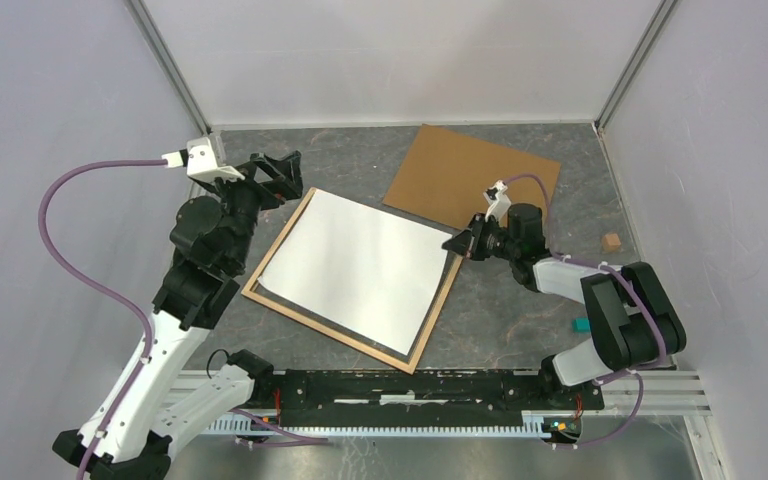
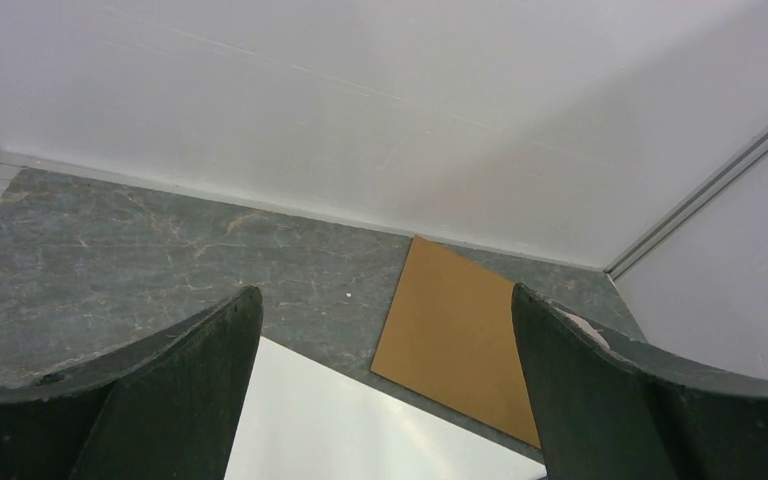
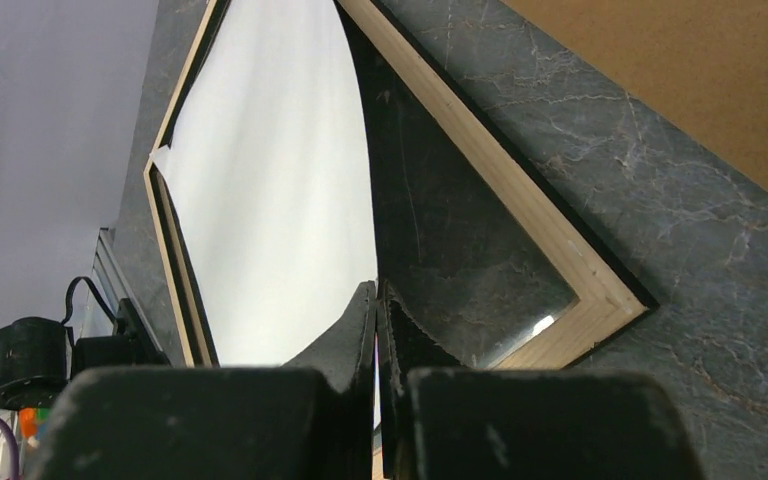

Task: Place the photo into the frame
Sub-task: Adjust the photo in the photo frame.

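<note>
While the photo (image 1: 360, 262) lies white back up inside the frame (image 3: 487, 150), its corner nearest the right jaws appears to be pinched between them, and those jaws are clenched flat together on the thin sheet. In the right wrist view the paper's edge is bowed upward toward the tips. So that corner is judged to be lifted off the frame's opening rather than resting in it, presumably so the sheet can be slid and squared before it is let down. Just beyond the tips a dark gap is seen between the paper's edge and the tan rail, with the frame's own corner off to one side of the jaws. The print is not yet seated square.

Across the sheet, the left jaws are released, spread wide, and nothing is caught between them. They are hovered above the frame's opposite corner, with bare surface (image 1: 520, 310) and a wedge of white paper seen between and below the two fingers. That station is read as a ready one, from which the far corner could be pressed or caught if the paper skews.

Beyond both pairs of jaws, the brown backing board (image 1: 472, 175) lies flat on the surface, clear of the frame, likely until the photo is settled.
</note>
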